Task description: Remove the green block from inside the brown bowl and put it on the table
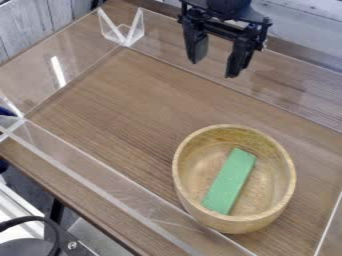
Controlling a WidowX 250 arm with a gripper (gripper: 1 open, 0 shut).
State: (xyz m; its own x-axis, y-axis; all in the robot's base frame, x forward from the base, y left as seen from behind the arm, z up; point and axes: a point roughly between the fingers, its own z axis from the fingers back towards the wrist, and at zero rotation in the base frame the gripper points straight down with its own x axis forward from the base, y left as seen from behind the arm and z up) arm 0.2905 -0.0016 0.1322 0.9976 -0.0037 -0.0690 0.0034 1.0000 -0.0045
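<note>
The green block lies flat inside the brown bowl, running from the bowl's upper right to its lower left. The bowl rests on the table toward the near right. My gripper hangs at the top of the view, pointing down, well above and behind the bowl. Its two dark fingers stand apart with nothing between them.
Low clear acrylic walls run along the table's edges. A clear bracket stands at the far left corner. Bare wood stretches to the left of the bowl and beneath the gripper.
</note>
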